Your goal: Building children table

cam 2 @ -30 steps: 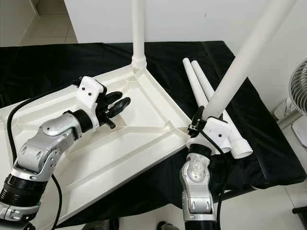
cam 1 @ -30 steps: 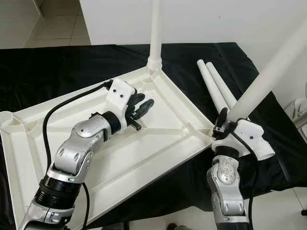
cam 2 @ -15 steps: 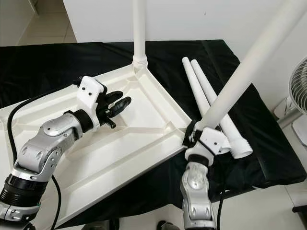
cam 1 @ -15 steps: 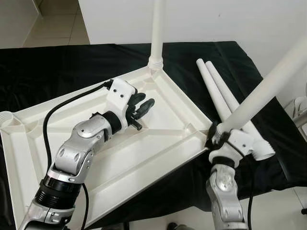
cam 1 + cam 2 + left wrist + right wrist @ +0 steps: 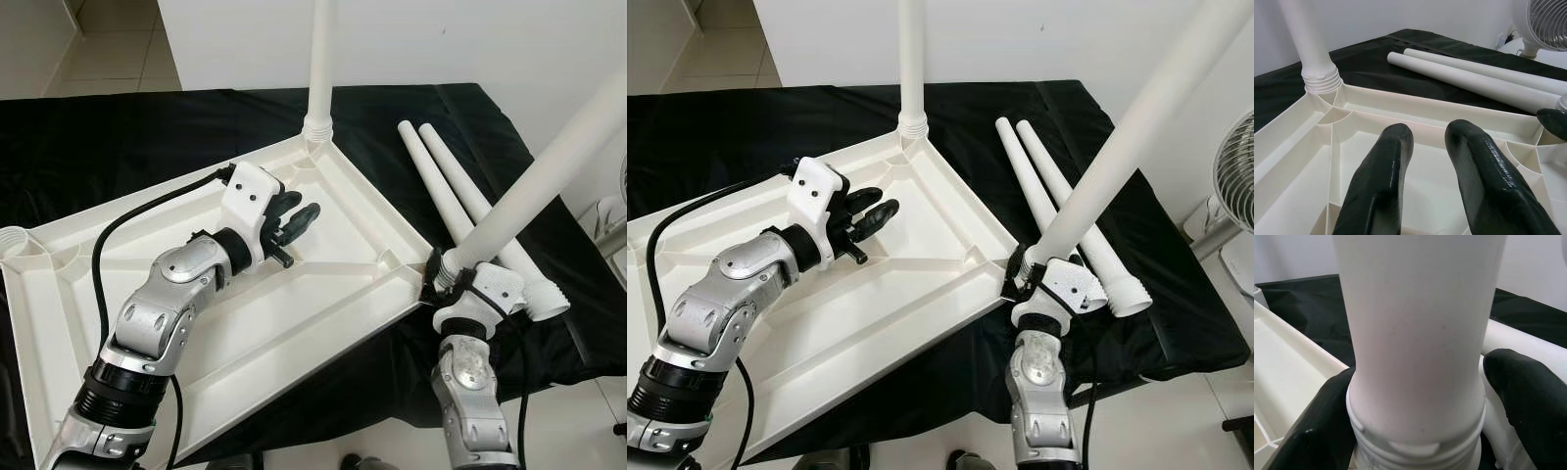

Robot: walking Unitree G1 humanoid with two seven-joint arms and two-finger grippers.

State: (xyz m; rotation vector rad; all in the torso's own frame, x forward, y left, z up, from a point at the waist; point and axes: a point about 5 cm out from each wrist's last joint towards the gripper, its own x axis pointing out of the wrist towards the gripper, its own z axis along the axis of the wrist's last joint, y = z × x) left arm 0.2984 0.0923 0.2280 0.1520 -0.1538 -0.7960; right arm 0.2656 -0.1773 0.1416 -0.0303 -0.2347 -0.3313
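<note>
Right now the right gripper (image 5: 1043, 269), low on the right of the frame, is pinching the bottom end of a long white table leg (image 5: 1122, 132). Its two black fingers (image 5: 1528, 401) squeeze the leg from both sides, just above the screw rings. The leg leans up toward the top right corner. Its bottom end sits at the near right corner of the table top (image 5: 323, 323), but I cannot tell if the rings have gone into the corner hole yet.

I think the step is to stand this leg in that corner and twist it tight. To do it well, the leg should first be tipped up straight, so the rings go in evenly and do not jam. A slow turn and a firm hold would help.

In the middle of the frame, the left gripper (image 5: 297, 217) hovers over the upside-down table top with its fingers a little apart, holding nothing. It looks like it is waiting above the white tray shape, not pressing on it. Staying there seems wise while the other arm twists.

Farther back, one leg (image 5: 319, 69) already stands straight up in the far corner. Two spare legs (image 5: 1048, 191) lie side by side on the black cloth (image 5: 118, 137), to the upper right of the table top.
</note>
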